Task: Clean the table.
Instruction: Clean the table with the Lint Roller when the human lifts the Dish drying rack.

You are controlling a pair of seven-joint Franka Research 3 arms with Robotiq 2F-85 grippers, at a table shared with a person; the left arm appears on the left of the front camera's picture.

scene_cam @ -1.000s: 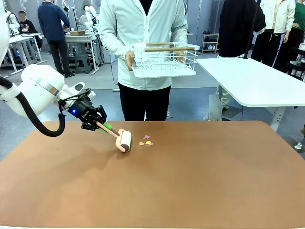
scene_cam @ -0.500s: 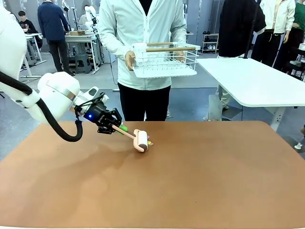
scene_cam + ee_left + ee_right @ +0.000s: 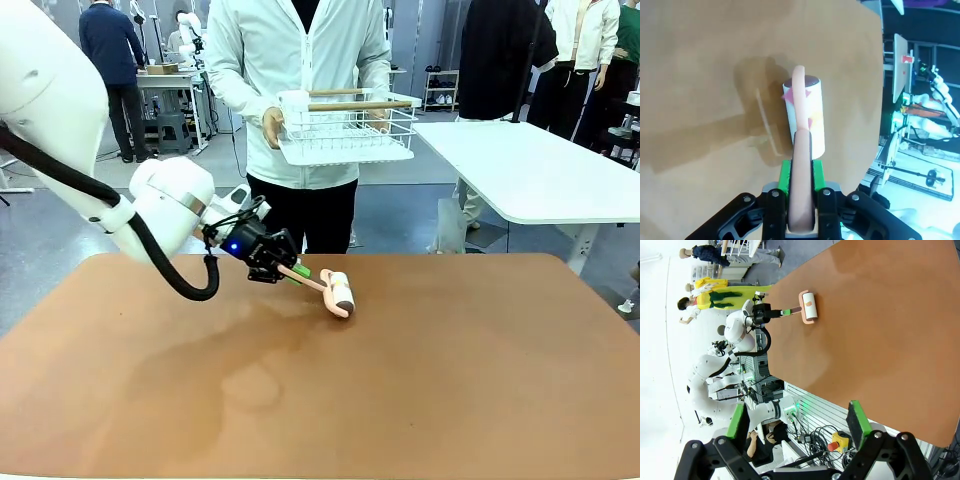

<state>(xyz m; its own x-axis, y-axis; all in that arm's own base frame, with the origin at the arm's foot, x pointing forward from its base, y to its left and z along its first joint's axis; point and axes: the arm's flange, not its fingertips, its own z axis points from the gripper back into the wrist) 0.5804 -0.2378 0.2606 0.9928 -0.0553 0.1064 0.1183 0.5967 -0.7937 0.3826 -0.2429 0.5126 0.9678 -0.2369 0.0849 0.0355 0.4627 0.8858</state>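
Observation:
The reddish-brown table (image 3: 450, 380) spreads across the front view. My left gripper (image 3: 283, 268) is shut on the pink handle of a lint roller (image 3: 341, 292), whose white roll rests on the table near the far edge. In the left wrist view the handle runs up between the green pads (image 3: 785, 175) of the left gripper (image 3: 801, 172) to the lint roller (image 3: 807, 117), which has small pink and yellow scraps (image 3: 790, 96) stuck to it. My right gripper (image 3: 796, 425) hangs open above the table (image 3: 890, 340), far from the lint roller (image 3: 809, 306).
A person stands at the far side holding a white wire rack (image 3: 345, 130) with both hands, above and behind the table edge. A white-topped table (image 3: 530, 170) stands at the back right. Other people stand farther off.
My left gripper has swept the lint roller to the right over the small coloured scraps. The scraps no longer lie on the table; they stick to the roll.

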